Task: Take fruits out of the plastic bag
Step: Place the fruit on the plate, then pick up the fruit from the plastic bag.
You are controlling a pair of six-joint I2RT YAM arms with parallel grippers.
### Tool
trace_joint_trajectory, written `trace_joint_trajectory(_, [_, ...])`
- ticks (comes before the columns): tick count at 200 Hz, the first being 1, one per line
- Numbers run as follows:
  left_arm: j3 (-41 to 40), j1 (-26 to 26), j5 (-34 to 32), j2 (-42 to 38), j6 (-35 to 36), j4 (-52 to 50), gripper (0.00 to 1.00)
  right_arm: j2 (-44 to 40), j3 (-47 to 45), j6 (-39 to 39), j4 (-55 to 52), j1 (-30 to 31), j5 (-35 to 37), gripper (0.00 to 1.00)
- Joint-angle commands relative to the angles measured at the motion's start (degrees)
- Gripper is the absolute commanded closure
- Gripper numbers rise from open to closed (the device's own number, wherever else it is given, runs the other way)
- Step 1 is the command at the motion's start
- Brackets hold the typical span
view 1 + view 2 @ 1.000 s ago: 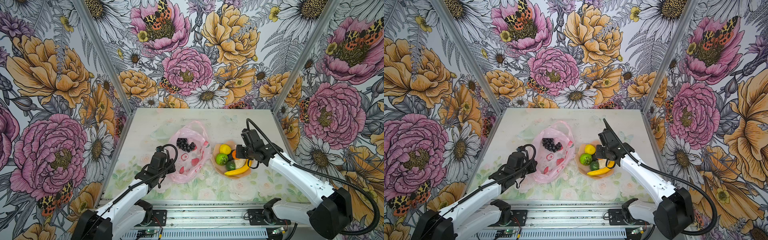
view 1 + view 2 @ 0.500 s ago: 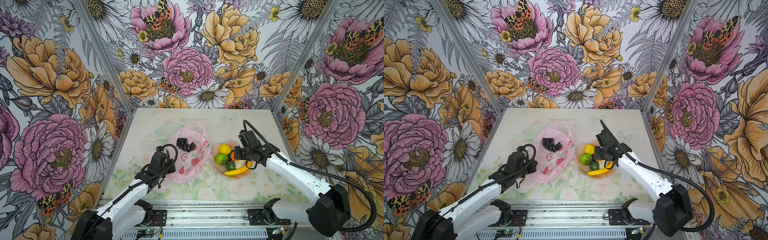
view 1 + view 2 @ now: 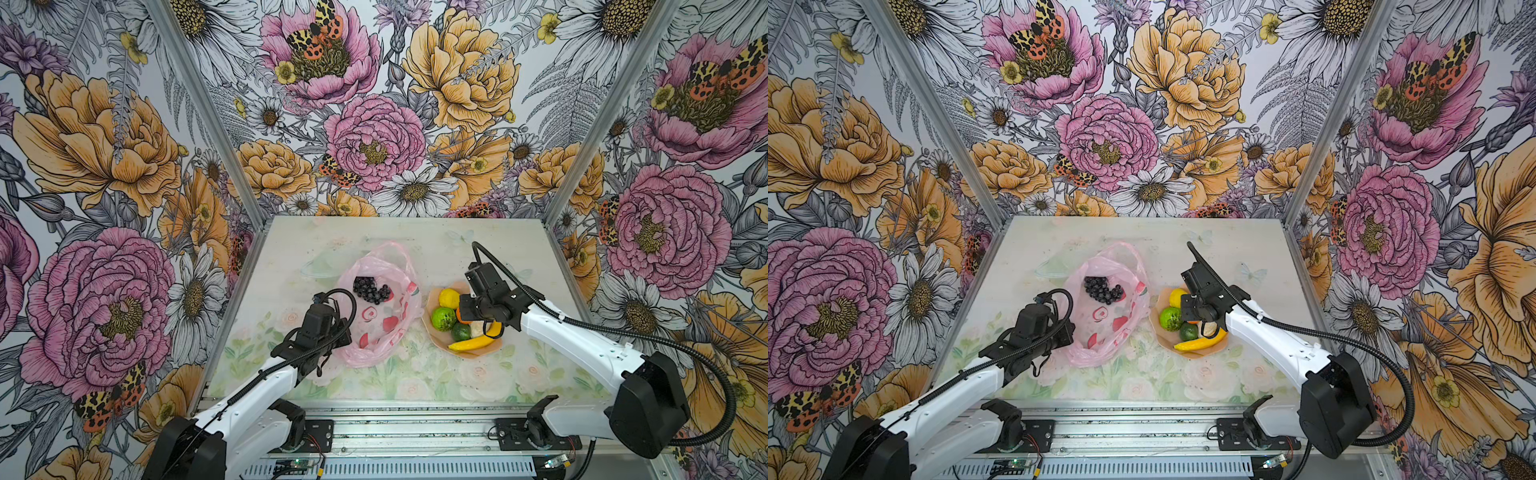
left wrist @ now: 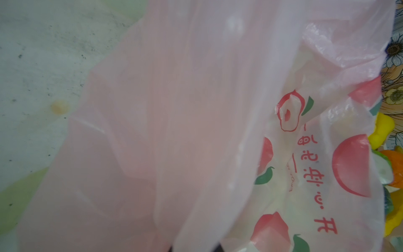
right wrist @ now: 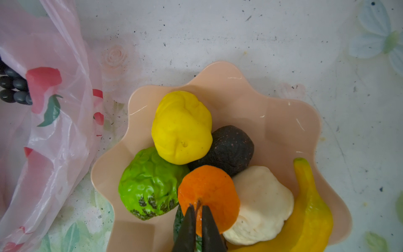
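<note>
You're near the start: closed left gripper (image 3: 345, 334) pinching the plastic bag (image 3: 374, 351), right gripper (image 5: 197, 210) hovering barely parted over the orange piece (image 5: 209, 187), only the grape bunch (image 3: 371, 289) inside so far.

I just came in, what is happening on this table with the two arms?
The arms are filling the plastic bag from the peach dish. The left pincer is shut on the bag's near edge. The right pincer is at the orange piece in the dish, jaws slightly apart, beside the lemon, lime and banana. The grape bunch lies in the bag.
</note>
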Motion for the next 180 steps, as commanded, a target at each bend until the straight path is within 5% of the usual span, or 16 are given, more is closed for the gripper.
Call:
trace_joint_trajectory(1, [1.87,-0.41,0.63,-0.12,0.61,1.12,0.96,-2.36,0.76,-0.02,0.97,0.50,1.64,0.77])
trace_joint_trajectory(22, [2.27,-0.54,0.72,-0.30,0.49,0.51,0.96,-4.04,1.45,1.30,0.80,0.65,1.07,0.61])
trace_joint_trajectory(63, [1.94,-0.63,0.90,-1.41,-0.49,0.58,0.96,-3.95,6.25,2.94,0.78,5.58,3.20,0.47])
trace_joint_trajectory(114, [2.16,-0.54,0.38,-1.78,-0.96,-0.27,0.96,4.13,15.50,2.71,2.03,14.40,7.05,0.39])
trace_joint_trajectory(180, [1.47,-0.30,0.60,-3.09,-0.90,-0.54,0.97,18.47,24.51,2.63,8.59,19.32,2.08,0.39])
